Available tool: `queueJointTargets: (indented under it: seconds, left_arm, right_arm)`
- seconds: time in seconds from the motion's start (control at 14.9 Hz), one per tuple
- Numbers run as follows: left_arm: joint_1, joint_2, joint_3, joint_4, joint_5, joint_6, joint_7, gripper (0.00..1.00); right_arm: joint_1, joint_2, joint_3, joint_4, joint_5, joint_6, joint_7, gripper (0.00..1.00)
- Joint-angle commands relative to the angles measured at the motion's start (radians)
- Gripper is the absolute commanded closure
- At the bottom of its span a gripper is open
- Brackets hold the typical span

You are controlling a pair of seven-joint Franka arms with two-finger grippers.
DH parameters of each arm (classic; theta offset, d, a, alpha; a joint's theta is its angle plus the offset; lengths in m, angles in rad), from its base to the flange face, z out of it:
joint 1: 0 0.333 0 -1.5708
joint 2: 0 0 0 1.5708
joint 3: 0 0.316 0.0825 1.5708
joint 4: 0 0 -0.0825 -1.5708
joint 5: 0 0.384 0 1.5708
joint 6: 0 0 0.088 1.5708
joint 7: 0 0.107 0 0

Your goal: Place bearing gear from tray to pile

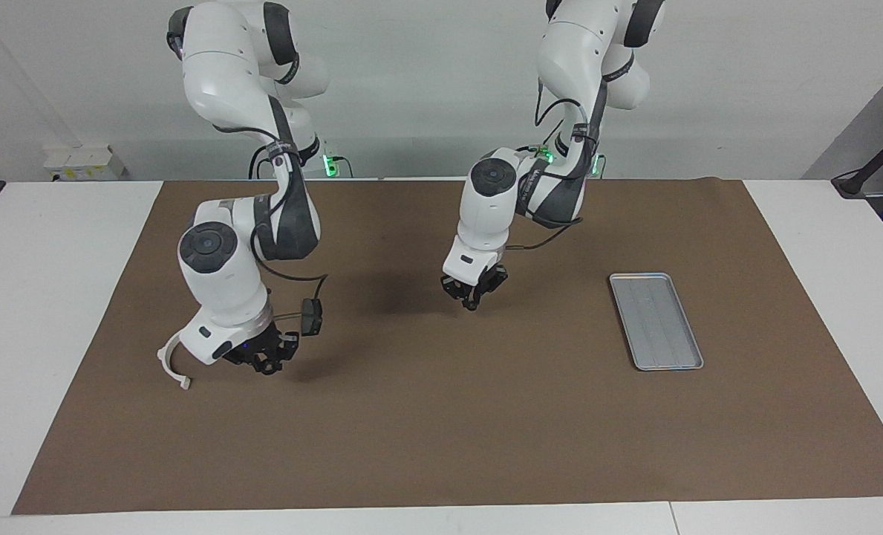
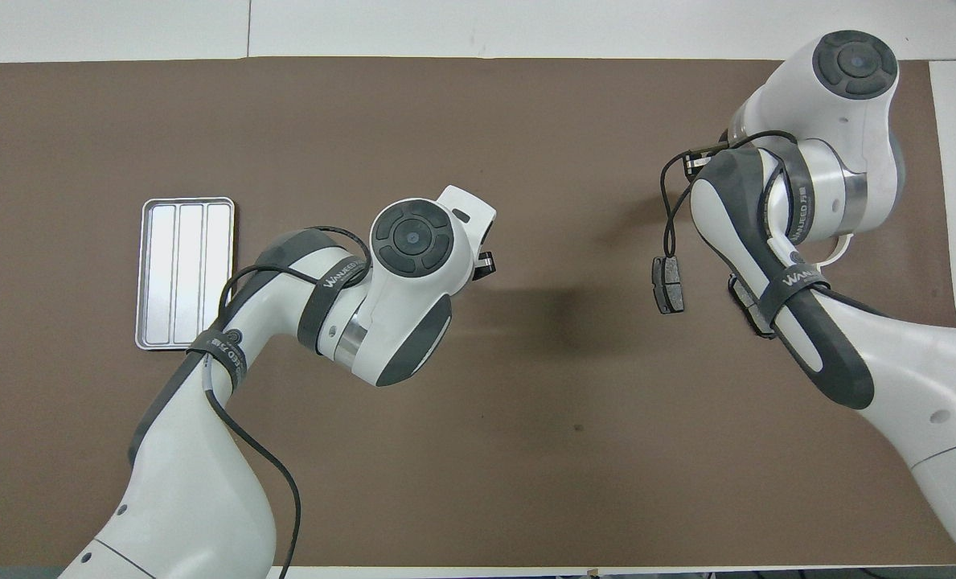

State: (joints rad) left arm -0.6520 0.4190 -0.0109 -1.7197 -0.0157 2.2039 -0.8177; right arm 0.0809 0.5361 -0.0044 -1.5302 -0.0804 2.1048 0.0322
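R gripper [image 1: 266,362] low beside bracket [image 1: 170,364]

Bright, even light fell from above; soft shadows lay on the brown mat [image 1: 441,416] under both arms; focus was sharp.

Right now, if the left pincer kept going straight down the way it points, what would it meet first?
Probably just the bare brown mat: the left pincer, shut, points down over an open stretch, apart from the tray.
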Motion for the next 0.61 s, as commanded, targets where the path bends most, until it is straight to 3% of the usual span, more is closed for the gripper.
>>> queueJointTargets:
  seconds: [0.0,0.2,0.4,0.54]
  left_arm:
    - [-0.024,0.049,0.019,0.086,0.010,-0.050,-0.028,1.00]
    - [-0.015,0.082,0.020,0.116,0.017,-0.053,-0.026,1.00]
    - [-0.006,0.193,0.028,0.279,0.017,-0.145,-0.024,1.00]
    - [-0.006,0.213,0.035,0.308,0.017,-0.142,-0.024,1.00]
  right_arm:
    - [-0.036,0.005,0.017,-0.044,0.019,0.059,-0.049,1.00]
    - [-0.061,0.039,0.017,-0.045,0.019,0.116,-0.078,1.00]
    - [-0.085,0.061,0.017,-0.051,0.019,0.159,-0.116,1.00]
    - [-0.098,0.073,0.017,-0.051,0.019,0.176,-0.130,1.00]
